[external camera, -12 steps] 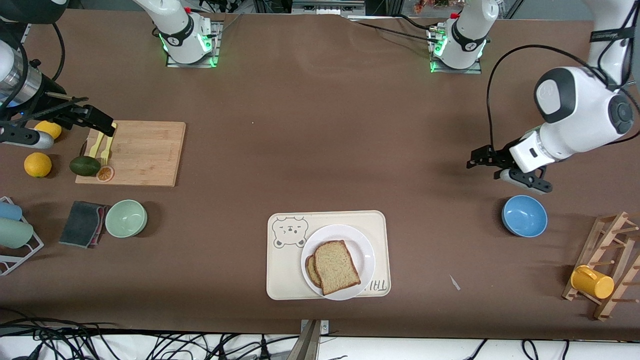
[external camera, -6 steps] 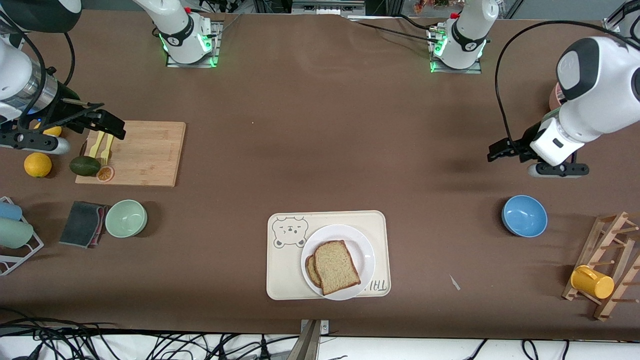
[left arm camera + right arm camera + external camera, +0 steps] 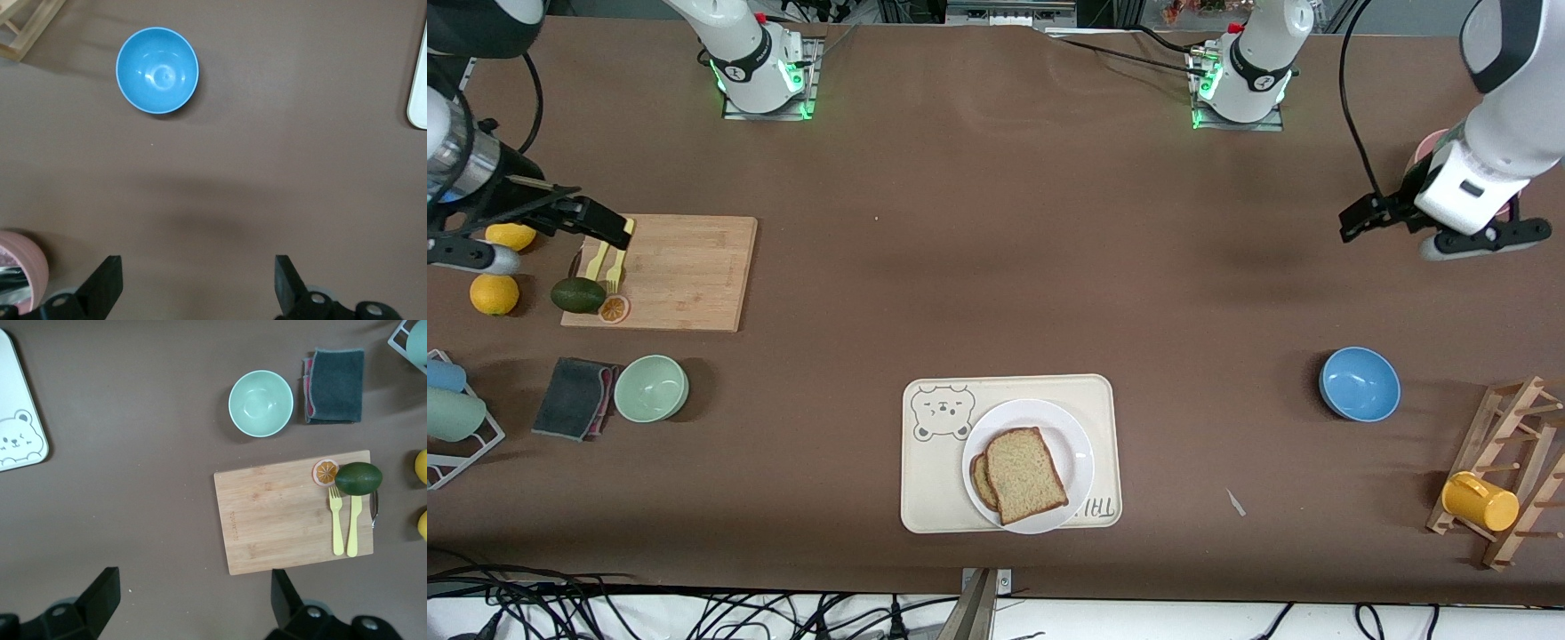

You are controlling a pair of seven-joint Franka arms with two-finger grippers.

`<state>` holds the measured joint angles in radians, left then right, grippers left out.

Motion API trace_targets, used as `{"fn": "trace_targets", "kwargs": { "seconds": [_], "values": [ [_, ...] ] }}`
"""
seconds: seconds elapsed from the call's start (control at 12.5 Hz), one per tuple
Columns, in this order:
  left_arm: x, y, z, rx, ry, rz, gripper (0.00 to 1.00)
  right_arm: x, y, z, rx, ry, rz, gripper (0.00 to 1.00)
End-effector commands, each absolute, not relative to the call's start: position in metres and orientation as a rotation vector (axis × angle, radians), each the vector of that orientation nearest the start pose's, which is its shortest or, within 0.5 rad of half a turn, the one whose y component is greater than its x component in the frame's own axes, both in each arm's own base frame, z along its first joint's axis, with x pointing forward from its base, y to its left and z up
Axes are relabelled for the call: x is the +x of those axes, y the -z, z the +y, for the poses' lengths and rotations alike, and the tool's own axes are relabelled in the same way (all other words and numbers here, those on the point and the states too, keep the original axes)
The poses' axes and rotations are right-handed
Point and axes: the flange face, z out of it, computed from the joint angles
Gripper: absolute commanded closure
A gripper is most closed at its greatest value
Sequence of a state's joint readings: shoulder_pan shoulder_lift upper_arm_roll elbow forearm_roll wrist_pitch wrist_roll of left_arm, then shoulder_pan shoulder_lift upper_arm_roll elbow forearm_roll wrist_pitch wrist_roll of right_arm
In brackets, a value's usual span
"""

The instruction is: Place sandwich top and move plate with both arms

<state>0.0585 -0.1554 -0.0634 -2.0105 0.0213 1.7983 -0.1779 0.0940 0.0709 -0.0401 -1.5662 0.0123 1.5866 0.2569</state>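
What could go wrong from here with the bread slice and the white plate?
The light-brown speckled bread slice sits skewed on the lower slice, so it may slide. The round white plate overhangs the cream bear-print tray at its near edge and could tip. The open left gripper and right gripper are nowhere near it.

Covered, cropped and unreadable parts of the scene

On the round white plate [image 3: 1080, 444], the upper slice of light-brown speckled bread [image 3: 1024, 474] covers most of the slice beneath [image 3: 979, 480], of which only a crusty edge shows; what lies between them cannot be seen. The pale pink round container [image 3: 1424, 148] is largely hidden by the left arm's white wrist in the front view and cut by the left wrist view's edge. The cream bear-print tray [image 3: 17, 433] is cropped in both wrist views. The white wire rack [image 3: 458, 453] with its pale tumblers runs off the front view's edge. The tray's grey lettering [image 3: 1096, 508] reads upside down and is too small to make out
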Motion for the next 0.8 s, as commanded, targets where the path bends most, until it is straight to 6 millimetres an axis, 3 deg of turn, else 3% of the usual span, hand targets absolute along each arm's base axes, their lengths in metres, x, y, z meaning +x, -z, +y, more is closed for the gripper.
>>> {"fn": "trace_targets", "kwargs": {
  "seconds": [0.0, 0.32, 0.56, 0.72],
  "values": [
    [0.493, -0.540, 0.003, -3.057, -0.051, -0.307, 0.00, 0.565, -0.603, 0.028, -3.088, -0.099, 0.405, 0.00],
    [0.510, -0.589, 0.001, -3.069, 0.016, -0.331, 0.00, 0.565, -0.607, 0.028, -3.092, -0.084, 0.403, 0.00],
    [0.527, -0.590, -0.003, -3.075, -0.006, -0.308, 0.00, 0.566, -0.611, 0.028, -3.098, -0.070, 0.394, 0.00],
    [0.528, -0.584, 0.000, -3.074, -0.034, -0.309, 0.00, 0.566, -0.611, 0.034, -3.101, -0.068, 0.380, 0.00]
  ]
}}
